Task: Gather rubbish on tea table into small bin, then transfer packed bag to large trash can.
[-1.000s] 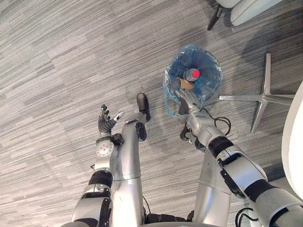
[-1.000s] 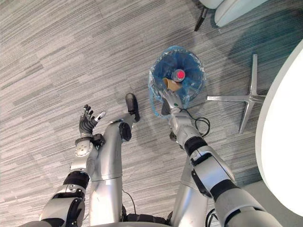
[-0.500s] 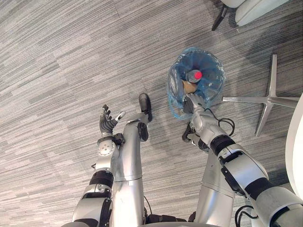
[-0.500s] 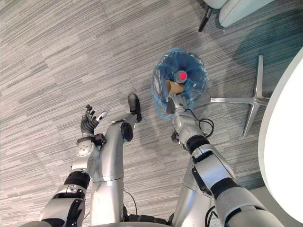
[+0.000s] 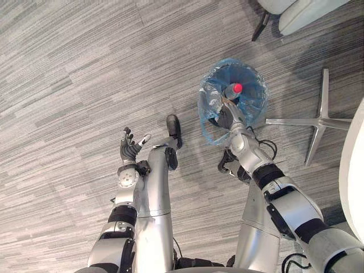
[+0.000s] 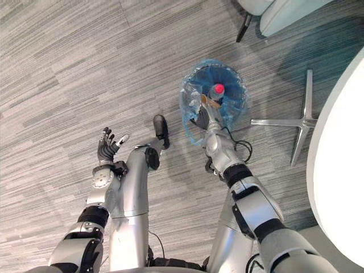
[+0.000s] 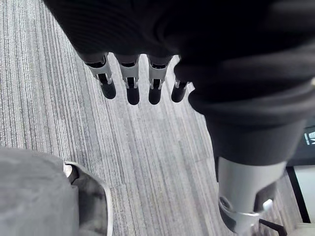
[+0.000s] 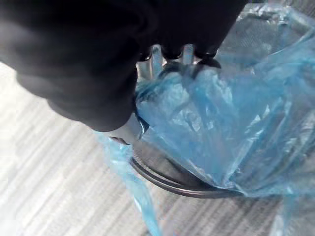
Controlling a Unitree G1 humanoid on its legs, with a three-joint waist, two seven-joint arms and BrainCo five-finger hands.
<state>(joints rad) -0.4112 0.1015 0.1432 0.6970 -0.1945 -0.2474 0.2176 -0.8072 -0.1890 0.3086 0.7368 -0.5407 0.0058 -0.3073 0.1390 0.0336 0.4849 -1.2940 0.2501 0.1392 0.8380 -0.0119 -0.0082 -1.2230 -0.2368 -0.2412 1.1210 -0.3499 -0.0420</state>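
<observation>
Blue bin bag (image 5: 210, 111) lines the small bin (image 8: 162, 180), which stands on grey striped carpet floor (image 5: 68, 85), close to the silver star-shaped base (image 5: 318, 120) and near the curved edge of a white table (image 6: 341, 170). A bottle with a red cap (image 5: 235, 90) stands upright inside the bag. The robot's right hand (image 5: 230, 115) reaches over the near rim of the bin and is pushed into the bunched plastic; whether it has hold of the bag cannot be told, since the plastic hides its grasp. The left hand (image 5: 129, 151) is held above bare carpet, well apart from the bin, with its fingers (image 7: 129, 81) straight, spread and holding nothing. A pale chair (image 5: 301, 11) stands on the floor beyond the bin.
</observation>
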